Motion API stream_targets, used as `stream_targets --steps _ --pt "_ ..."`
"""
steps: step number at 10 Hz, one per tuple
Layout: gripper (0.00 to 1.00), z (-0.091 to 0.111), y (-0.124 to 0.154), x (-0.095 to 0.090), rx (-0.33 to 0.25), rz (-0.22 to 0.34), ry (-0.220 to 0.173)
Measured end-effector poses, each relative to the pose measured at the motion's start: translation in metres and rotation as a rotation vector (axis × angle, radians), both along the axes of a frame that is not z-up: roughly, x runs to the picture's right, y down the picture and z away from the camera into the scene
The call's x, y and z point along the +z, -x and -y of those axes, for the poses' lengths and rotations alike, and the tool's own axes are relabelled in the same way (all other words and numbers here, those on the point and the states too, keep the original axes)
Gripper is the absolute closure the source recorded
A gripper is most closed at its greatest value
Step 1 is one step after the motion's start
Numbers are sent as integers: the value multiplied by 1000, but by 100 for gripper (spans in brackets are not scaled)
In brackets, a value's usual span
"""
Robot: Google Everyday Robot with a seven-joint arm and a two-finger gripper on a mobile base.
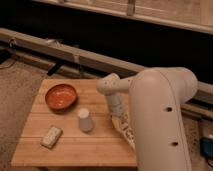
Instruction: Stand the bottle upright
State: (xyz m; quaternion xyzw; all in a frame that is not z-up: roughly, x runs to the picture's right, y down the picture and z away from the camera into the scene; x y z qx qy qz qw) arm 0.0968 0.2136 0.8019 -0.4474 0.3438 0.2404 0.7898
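On the bench (75, 150), a white cup (85, 120) is seen left of the end effector (118, 115), which is lowered near the right edge. Whether it is released or clenched cannot be told. The bottle (125, 133) is found directly beneath it, lying down, with its long axis running toward the front right.

You've got bowl (61, 96) far-L on tabletop (90, 147), cup (85, 120) ctr, bottle (51, 136) lying near-R, gripper (122, 129) over R side, R of cup.

Small slim whitish bottle (51, 136) with pale dark-printed label, lying on its side, slanting across the bench (95, 146), sitting directly beneath the pincer (125, 132)
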Motion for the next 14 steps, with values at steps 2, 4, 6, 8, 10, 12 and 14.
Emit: stream_targets --steps 2,4,6,8,10,12,14 --pt "100 1 6 0 -55 37 -24" --pt "100 1 11 2 -109 68 -46" --pt "87 0 12 4 -155 82 -73" --pt "67 0 15 4 -182 86 -97" --pt "47 2 16 4 -185 83 -117" --pt "27 2 16 5 -180 77 -121" --pt "20 1 15 6 -186 74 -115"
